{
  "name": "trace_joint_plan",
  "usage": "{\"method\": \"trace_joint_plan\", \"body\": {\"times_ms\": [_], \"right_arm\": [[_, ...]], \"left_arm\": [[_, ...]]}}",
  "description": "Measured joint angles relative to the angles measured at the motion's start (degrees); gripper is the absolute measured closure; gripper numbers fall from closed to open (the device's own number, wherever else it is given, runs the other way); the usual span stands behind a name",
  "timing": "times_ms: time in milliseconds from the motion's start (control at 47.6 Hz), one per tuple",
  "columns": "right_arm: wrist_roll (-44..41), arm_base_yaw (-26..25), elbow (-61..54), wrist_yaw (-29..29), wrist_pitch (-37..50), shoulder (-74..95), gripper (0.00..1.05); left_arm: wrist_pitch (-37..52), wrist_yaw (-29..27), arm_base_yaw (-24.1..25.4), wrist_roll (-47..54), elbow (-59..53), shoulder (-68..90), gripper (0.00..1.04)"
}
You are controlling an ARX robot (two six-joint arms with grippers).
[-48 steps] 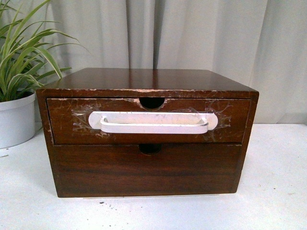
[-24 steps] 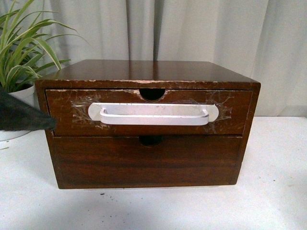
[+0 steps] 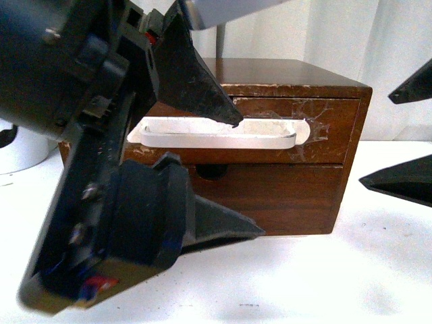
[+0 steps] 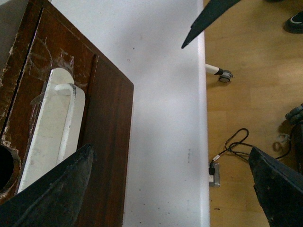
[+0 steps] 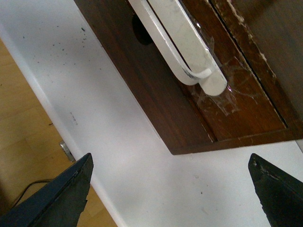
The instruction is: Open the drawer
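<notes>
The drawer (image 3: 331, 138) is the upper one of a dark brown wooden cabinet, with a long white bar handle (image 3: 223, 133) taped on; it sits flush and shut. My left gripper (image 3: 248, 177) is open and fills the left foreground. Its upper fingertip is before the handle's left part and hides the notch. My right gripper (image 3: 376, 140) is open at the right edge, beside the cabinet's right corner. In the left wrist view the handle (image 4: 52, 127) lies beside one finger (image 4: 52, 194) of the gripper (image 4: 170, 150). In the right wrist view the handle (image 5: 180, 42) lies beyond the open gripper (image 5: 169, 157).
The plain lower drawer (image 3: 283, 196) has only a notch (image 3: 212, 172). The cabinet stands on a white table (image 3: 378, 256). A white plant pot (image 3: 23, 152) stands at the left behind my left arm. A pale curtain (image 3: 337, 34) hangs behind. Wooden floor (image 4: 251, 94) lies past the table's edge.
My left gripper has come up from the left and now fills the front view's left half. My right gripper's fingers have entered at the right. The drawer is still shut.
</notes>
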Motion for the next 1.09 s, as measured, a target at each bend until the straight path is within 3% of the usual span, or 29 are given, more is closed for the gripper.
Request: {"method": "trace_joint_plan", "body": {"times_ms": [294, 631, 1093], "right_arm": [[-0.76, 3.50, 4.15, 0.61, 0.59, 7.50, 0.09], [-0.76, 4.04, 5.18, 0.35, 1.22, 8.98, 0.09], [-0.59, 5.11, 10.58, 0.00, 1.33, 16.15, 0.09]], "left_arm": [[-4.04, -4.92, 2.99, 5.38, 8.37, 10.01, 0.06], [-5.55, -8.72, 5.86, 9.51, 12.44, 14.47, 0.06], [-10.03, -9.55, 6.93, 13.77, 13.84, 15.28, 0.06]]}}
